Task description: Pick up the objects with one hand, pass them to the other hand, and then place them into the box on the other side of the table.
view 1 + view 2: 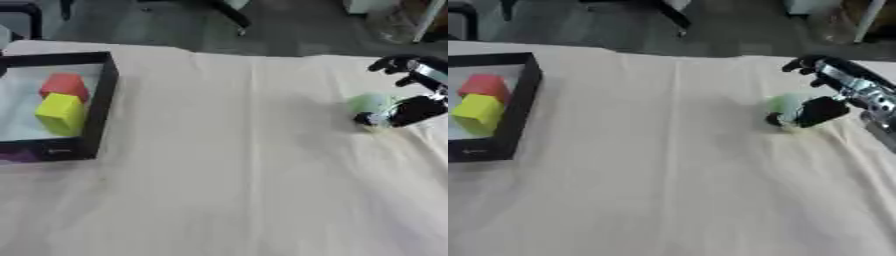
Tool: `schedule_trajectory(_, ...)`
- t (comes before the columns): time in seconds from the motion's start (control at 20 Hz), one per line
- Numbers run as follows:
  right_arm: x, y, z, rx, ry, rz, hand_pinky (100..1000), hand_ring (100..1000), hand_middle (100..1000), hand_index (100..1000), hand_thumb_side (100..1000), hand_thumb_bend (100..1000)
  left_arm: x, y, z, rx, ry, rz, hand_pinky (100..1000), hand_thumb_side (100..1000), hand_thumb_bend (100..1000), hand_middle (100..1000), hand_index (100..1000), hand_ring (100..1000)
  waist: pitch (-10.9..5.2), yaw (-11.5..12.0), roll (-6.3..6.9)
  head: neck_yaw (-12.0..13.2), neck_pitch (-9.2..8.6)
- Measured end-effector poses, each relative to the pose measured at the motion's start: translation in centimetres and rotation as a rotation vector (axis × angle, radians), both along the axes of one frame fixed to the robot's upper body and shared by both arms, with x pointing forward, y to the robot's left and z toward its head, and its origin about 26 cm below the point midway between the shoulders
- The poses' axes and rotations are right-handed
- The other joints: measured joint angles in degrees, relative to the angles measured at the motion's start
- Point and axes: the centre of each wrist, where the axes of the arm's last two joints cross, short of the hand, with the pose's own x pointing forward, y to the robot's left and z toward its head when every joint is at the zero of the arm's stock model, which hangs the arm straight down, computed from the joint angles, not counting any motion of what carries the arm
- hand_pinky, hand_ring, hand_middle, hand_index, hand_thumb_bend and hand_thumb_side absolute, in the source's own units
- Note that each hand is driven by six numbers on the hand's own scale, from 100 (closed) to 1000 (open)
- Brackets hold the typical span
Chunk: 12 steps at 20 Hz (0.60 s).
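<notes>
Nearest the camera, the table (236,200) shows only its cream cloth, creased lengthwise, with nothing lying on it. The left hand appears in neither view.

Further out, at mid-depth on the left, sits the black box (101,105) with a pale floor. Inside it a yellow block (61,114) lies just in front of a red block (65,86), the two touching or nearly so. These look like objects already delivered, so part of the task seems done.

At about the same depth on the right, the right hand (824,102) comes in from the right edge and is at a pale green object (785,105), which rests on the cloth. The thumb sits low against the near side of the object, while the fingers (802,65) arch above and beyond it, curling but not clearly touching it. I would call the hand open at the object rather than gripping it; whether contact is complete cannot be told from either view.

So the pick-up of this object appears to be under way. Closing on the object, lifting it, passing it to the left hand and setting it in the box across the table are all yet to come.

Beyond the table's far edge lies dark floor with chair legs (229,15).
</notes>
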Motion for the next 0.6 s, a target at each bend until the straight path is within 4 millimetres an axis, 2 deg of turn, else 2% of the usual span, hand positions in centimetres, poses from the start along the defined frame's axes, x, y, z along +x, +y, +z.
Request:
schedule_trajectory(0.35, 0.0, -1.0, -0.5, 0.013, -0.027, -0.107, 844, 940, 940, 885, 335, 631, 0.0, 0.0, -0.1, -0.004, -0.008, -0.005, 800, 607, 100, 612, 720, 656, 1.05, -0.2, 0.02, -1.8, 0.01)
schedule_trajectory(0.6, 0.3, -2.3, -1.0, 0.026, -0.026, -0.198, 845, 941, 943, 904, 339, 638, 0.0, 0.0, -0.1, -0.005, -0.01, -0.005, 801, 608, 100, 612, 720, 657, 1.68, 0.3, 0.03, -1.9, -0.16)
